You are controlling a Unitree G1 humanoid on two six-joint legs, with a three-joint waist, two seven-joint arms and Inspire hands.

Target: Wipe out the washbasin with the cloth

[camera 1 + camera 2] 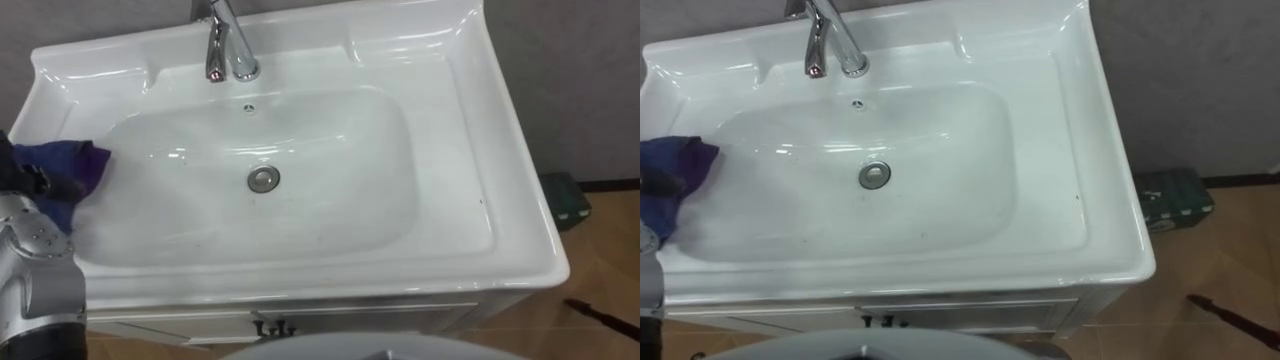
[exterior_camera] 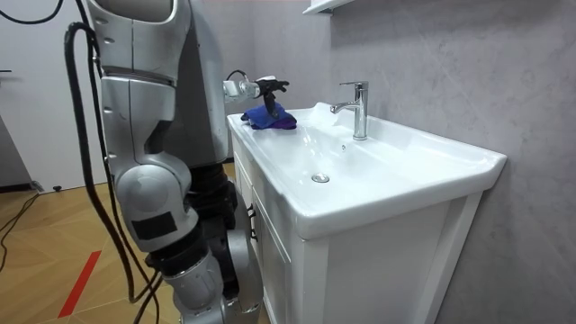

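Note:
The white basin [image 1: 520, 230] has a chrome tap [image 1: 228, 45] at the back and a round drain [image 1: 263, 179] in the middle of the bowl. A dark blue-purple cloth [image 1: 78, 160] lies bunched on the bowl's left slope and rim. My left hand [image 1: 40, 182] is over the cloth, its dark fingers open. In the room view the same hand [image 2: 267, 87] sits above the cloth [image 2: 270, 118] at the basin's far end. I stand in front of the basin's cabinet.
A grey wall runs behind and to the right of the basin. A green box [image 1: 565, 200] sits on the wooden floor by the cabinet's right side, with a dark rod [image 1: 600, 315] nearer the front. Cabinet door handles [image 1: 275, 326] show under the front rim.

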